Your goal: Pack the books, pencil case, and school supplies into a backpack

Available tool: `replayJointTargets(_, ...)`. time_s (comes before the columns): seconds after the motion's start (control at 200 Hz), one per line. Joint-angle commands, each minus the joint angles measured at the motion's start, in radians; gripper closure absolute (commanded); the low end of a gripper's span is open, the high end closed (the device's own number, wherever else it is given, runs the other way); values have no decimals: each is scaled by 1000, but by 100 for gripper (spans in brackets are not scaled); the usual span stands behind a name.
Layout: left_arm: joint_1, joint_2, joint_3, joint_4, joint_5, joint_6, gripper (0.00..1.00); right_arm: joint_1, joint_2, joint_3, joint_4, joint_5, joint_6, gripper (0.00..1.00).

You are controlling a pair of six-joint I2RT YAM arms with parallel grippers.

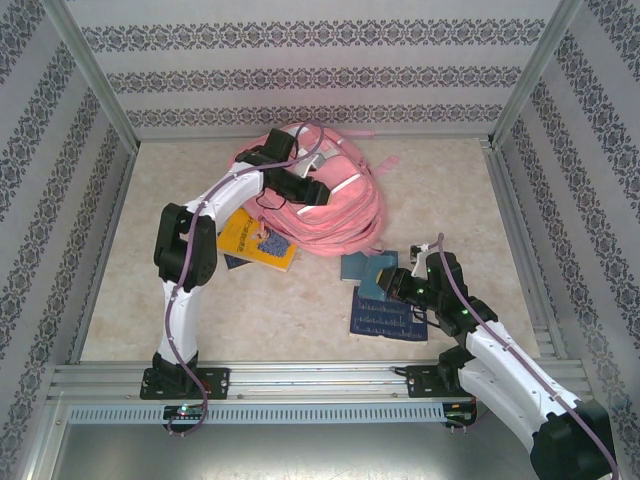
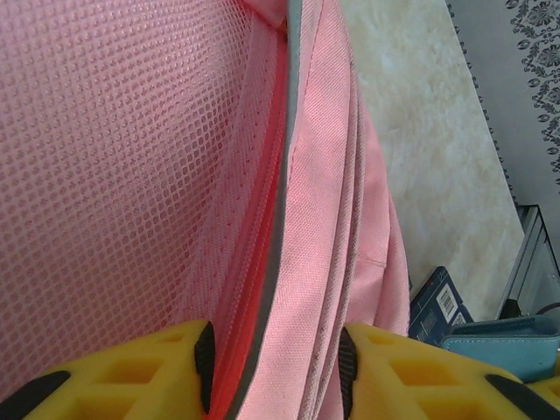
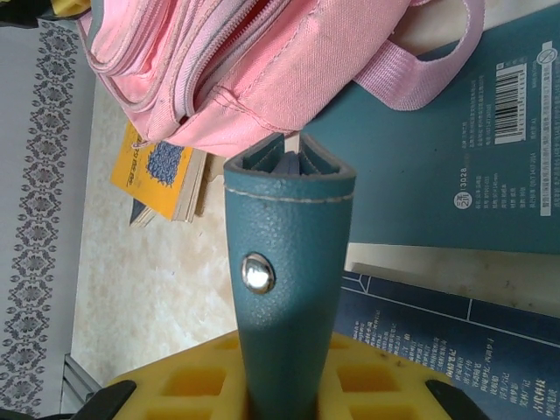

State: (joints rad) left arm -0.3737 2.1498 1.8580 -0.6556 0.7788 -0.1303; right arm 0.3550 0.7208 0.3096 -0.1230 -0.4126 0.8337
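Backpack [image 1: 340, 215] lies at the far middle of the table [image 1: 455, 200], its rim between the left gripper's closing fingers and its inside hidden. The right gripper [image 3: 284, 389] grasps a teal pencil case upright over a navy book [image 1: 385, 318] and a teal book [image 1: 358, 266], near the backpack. A yellow book [image 1: 255, 240] lies against its left side, and patterned walls [image 1: 300, 80] ring the pale table.
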Motion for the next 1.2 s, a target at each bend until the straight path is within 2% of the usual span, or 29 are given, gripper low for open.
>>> replayJointTargets(0.0, -16, 10, -2, 34, 42, -6, 65, -14, 0, 8, 36, -19, 13, 79)
replayJointTargets(0.07, -24, 12, 3, 31, 27, -5, 76, -16, 9, 4, 52, -22, 23, 79)
replayJointTargets(0.175, -25, 0, 15, 12, -25, -5, 100, -16, 27, 20, 59, -19, 26, 79)
replayJointTargets(0.3, -23, -64, 21, 24, -66, -25, 100, -18, 51, 69, 72, -16, 40, 79)
replayJointTargets(0.435, -17, -142, 26, 62, -58, -72, 100, -37, 89, 112, 111, 4, 93, 80)
replayJointTargets(0.689, -14, -220, 62, 71, -26, -117, 100, -99, 209, 120, 330, 44, 316, 80)
replayJointTargets(0.954, -14, -279, 104, 68, 39, -153, 100, -111, 357, 169, 500, 80, 459, 81)
replayJointTargets(1.094, -29, -270, 102, 8, 89, -161, 100, -96, 440, 233, 597, 60, 538, 81)
replayJointTargets(1.184, -67, -272, 76, -58, 53, -122, 100, -83, 491, 267, 658, 49, 592, 82)
replayJointTargets(1.199, -72, -273, 71, -70, 42, -112, 97, -82, 499, 271, 671, 48, 602, 83)
